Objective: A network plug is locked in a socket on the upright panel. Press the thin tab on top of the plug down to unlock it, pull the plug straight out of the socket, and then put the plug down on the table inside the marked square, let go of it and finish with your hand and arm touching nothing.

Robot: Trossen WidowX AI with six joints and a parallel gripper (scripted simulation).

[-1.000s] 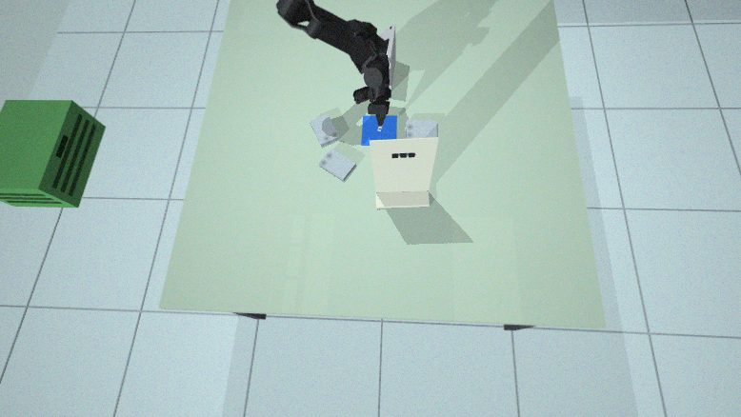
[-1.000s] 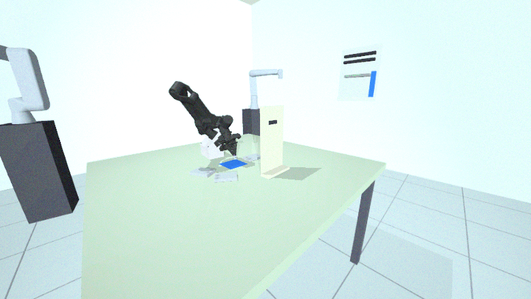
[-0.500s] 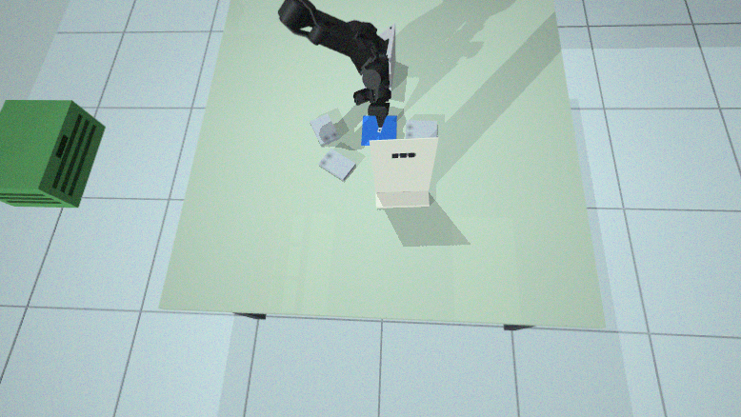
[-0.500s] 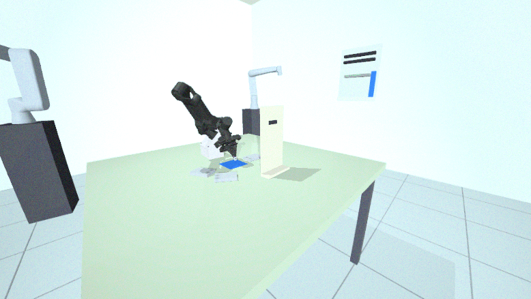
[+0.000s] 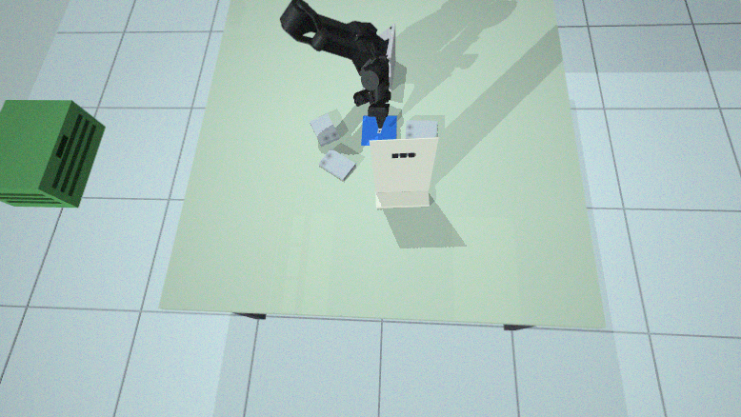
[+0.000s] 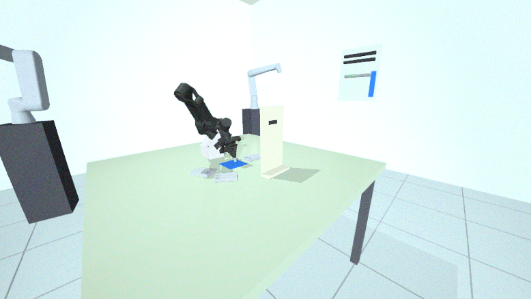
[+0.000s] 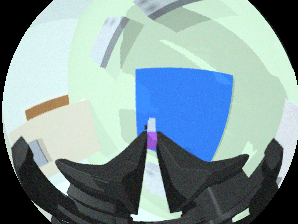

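The end effector (image 7: 152, 141) is clamped on the network plug (image 7: 152, 131), poised low over the blue marked square (image 5: 378, 129) beside the upright panel (image 5: 404, 165). The plug looks small, light, rigid and slick; gripping its body sides, clear of the tab, seems best.

The upright panel (image 5: 404, 166) stands just toward the near edge of the blue marked square (image 5: 371, 133) — a wall on that side. Three grey blocks crowd it: one (image 5: 422, 129) close on its right, two (image 5: 325, 128) (image 5: 337, 165) on its left toward the table's (image 5: 290, 259) left edge. Above the square the gripper (image 5: 380, 129) hangs, clamped on the plug (image 7: 152, 137) — open room lies toward the far edge.
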